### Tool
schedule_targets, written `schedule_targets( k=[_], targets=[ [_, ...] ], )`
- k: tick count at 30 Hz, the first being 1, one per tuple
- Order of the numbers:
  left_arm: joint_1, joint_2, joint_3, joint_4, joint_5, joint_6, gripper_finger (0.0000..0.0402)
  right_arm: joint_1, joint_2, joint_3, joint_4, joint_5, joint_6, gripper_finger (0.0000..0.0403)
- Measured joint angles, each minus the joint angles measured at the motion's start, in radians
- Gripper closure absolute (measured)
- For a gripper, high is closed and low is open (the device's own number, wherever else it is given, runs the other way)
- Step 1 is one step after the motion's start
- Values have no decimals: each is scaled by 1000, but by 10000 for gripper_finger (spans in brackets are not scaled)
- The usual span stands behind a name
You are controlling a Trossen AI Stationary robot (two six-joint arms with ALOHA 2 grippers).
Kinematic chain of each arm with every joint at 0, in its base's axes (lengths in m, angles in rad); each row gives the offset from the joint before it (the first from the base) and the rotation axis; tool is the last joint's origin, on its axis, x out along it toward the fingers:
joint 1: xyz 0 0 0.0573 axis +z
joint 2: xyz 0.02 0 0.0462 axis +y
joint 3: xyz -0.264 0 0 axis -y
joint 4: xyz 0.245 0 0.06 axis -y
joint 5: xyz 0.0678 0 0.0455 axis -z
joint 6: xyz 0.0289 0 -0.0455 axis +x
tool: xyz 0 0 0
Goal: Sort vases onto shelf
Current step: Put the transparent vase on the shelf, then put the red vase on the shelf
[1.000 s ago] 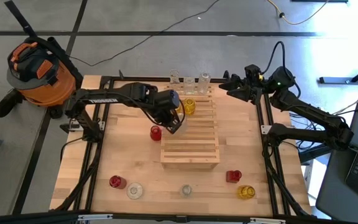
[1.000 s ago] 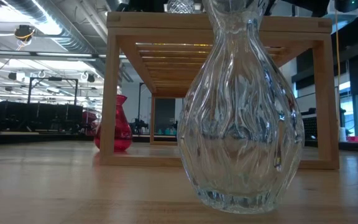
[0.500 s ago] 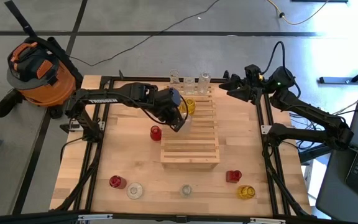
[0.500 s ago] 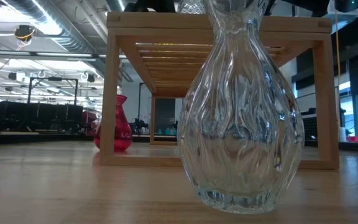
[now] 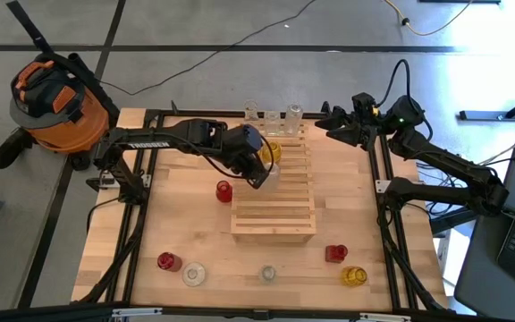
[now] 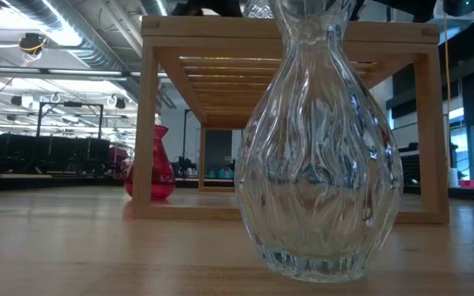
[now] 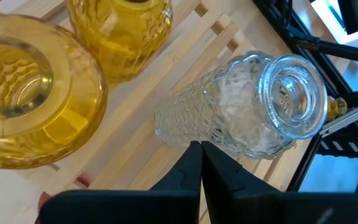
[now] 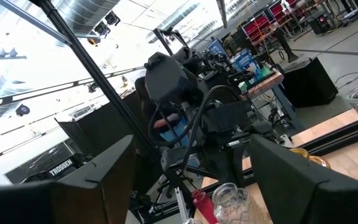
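Left pincer [image 5: 259, 172] over shelf [image 5: 274, 199] near its left edge, fingers [image 7: 191, 168] pressed together, holding nothing. Clear vase [image 7: 253, 102] just beyond fingertips, apart from them, standing on slats; two yellow vases [image 7: 33, 99] beside it. Red vase [image 5: 224, 190] on counter [image 5: 186, 224] left of shelf. Right pincer [image 5: 325, 122] at counter's far right corner, wide open, empty.

The left arm is reaching inward with its hand [image 5: 259, 170] pinched closed, while the right hand [image 5: 327, 122] is waiting off to the side, fingers spread wide.
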State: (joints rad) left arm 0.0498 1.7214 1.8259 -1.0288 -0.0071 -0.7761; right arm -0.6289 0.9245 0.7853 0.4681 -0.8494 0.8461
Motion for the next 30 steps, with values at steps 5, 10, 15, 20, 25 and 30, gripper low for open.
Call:
schedule_targets(
  k=[5, 10, 15, 20, 25, 30],
  targets=[
    [0, 0, 0, 14, 0, 0, 401, 0, 0, 0, 0, 0, 0, 137],
    [0, 0, 0, 13, 3, 3, 401, 0, 0, 0, 7, -21, 20, 137],
    [-4, -37, 0, -99, 23, 20, 401, 1, -13, 0, 115, -241, 209, 137],
    [-14, -99, 2, -265, -24, 48, 402, 28, -105, 0, -130, -372, 252, 144],
    [-14, -110, 1, -345, -31, 73, 401, 129, -238, -1, -795, -310, -102, 180],
    [-41, -111, -51, -333, -39, 61, 401, 300, -339, -2, -1377, -44, -453, 219]
  ],
)
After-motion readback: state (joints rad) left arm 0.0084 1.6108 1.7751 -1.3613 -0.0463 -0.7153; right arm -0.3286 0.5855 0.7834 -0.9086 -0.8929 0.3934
